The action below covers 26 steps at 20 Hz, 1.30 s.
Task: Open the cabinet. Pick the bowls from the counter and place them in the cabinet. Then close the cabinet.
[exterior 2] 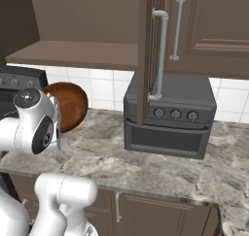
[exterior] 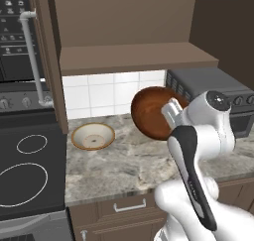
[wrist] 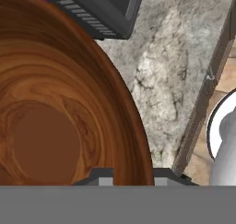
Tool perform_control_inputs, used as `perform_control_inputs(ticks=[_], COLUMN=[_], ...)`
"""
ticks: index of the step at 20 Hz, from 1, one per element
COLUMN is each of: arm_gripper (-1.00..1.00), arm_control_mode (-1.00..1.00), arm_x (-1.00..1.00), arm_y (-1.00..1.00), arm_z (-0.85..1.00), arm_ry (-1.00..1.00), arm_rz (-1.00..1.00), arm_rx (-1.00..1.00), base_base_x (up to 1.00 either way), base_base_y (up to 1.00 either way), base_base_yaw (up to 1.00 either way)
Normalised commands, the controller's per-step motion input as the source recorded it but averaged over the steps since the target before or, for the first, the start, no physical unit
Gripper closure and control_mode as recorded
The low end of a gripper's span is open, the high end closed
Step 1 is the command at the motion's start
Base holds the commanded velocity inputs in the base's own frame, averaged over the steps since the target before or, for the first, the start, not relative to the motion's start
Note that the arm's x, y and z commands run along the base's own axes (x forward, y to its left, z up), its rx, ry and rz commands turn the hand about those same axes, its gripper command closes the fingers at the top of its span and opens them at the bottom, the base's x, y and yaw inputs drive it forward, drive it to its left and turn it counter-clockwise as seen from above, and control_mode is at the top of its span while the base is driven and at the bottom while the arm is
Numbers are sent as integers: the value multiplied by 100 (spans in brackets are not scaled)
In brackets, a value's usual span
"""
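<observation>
The hand (exterior: 168, 117) is clamped on the rim of the deep glossy reddish-brown wooden bowl (exterior: 153, 112), held tilted in the air above the grey-beige marbled stone desk (exterior: 129, 160). The shallow tan-rimmed cream bowl (exterior: 93, 136) sits on the desk below the open dark brown wooden cabinet (exterior: 134, 36).

shallow bowl (exterior: 93, 136) on counter (exterior: 129, 160), left of toaster oven (exterior 2: 169, 118), below cabinet (exterior: 134, 56).

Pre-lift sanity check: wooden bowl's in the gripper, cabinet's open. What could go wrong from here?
1. The gripper pinches the wooden bowl by its rim only, tilted on edge; it could slip.
2. The shelf edge hangs directly above; lifting straight up might clip it.
3. The toaster oven sits close beside the bowl.
</observation>
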Motion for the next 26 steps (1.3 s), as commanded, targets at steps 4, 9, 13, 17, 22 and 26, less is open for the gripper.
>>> perform_control_inputs(ticks=[4, 9, 13, 17, 22, 26], arm_gripper=[100, 100, 100, 100, 100, 100], arm_control_mode=[-100, -100, -100, -100, -100, -100], arm_x=[-88, -70, -23, 15, 41, 47], arm_y=[-18, -1, 0, 1, 0, 5], arm_z=[64, 64, 70, 59, 44, 11], arm_ry=[-1, -6, -11, -6, -4, -20], arm_rz=[0, 0, 0, 0, 1, 6], arm_rx=[12, 5, 0, 0, -2, -6], base_base_x=[0, 0, 0, 0, 0, 0], base_base_y=[0, 0, 0, 0, 0, 0], base_base_yaw=[0, 0, 0, 0, 0, 0])
